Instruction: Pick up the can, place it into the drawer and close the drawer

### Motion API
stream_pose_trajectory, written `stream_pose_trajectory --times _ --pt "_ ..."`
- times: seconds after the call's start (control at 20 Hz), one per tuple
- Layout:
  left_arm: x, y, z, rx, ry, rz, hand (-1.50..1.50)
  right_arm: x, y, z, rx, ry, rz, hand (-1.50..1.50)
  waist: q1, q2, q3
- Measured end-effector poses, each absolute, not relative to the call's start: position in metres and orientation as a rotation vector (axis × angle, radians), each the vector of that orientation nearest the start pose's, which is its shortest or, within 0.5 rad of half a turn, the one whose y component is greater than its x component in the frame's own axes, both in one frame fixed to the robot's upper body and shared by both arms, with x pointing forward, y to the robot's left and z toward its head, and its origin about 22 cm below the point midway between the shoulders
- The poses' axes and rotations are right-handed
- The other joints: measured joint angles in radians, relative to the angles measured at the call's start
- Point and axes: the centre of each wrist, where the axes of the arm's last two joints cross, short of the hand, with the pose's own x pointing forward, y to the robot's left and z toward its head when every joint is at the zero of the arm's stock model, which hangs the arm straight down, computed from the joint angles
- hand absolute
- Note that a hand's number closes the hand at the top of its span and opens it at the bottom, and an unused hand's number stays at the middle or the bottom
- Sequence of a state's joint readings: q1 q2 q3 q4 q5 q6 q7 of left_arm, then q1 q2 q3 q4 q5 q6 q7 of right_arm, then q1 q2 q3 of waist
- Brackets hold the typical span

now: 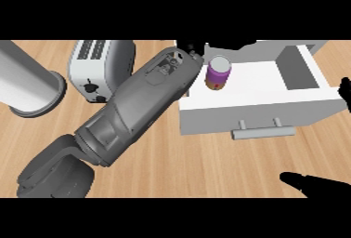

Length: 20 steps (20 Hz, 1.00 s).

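The left hand [194, 48] is seen at the back left corner of the open drawer [260, 109], at the end of a long grey forearm [137, 102] that crosses the wooden counter [205, 162] diagonally from the lower left. Only a few dark fingers show past the wrist, so whether they are curled or straight cannot be told. The can [218, 73], purple with a pale lid, stands upright inside the drawer, just beside that hand on its right; whether the two touch cannot be made out, as the picture's top edge cuts off most of the hand. The drawer is white, pulled out, with a grey bar handle [264, 131] on its front. To the drawer's left, partly covered by the forearm, a white toaster [96, 69] is seen, and farther left a grey upright cylinder [27, 83]. The right hand [319, 185] is shown as a dark shape below the drawer's right end, with another dark part at the drawer's right side; its fingers cannot be read.
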<state>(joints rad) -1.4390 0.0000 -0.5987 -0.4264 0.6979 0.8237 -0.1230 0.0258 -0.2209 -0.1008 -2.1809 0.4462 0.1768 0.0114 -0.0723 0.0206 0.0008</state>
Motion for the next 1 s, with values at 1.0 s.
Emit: stream_pose_trajectory --times 1.0 --pt "0.427 0.015 0.207 0.222 -1.781 -0.040 -1.50 0.274 -0.235 0.058 -1.022 -1.719 0.934 -1.50 0.096 -0.025 0.000"
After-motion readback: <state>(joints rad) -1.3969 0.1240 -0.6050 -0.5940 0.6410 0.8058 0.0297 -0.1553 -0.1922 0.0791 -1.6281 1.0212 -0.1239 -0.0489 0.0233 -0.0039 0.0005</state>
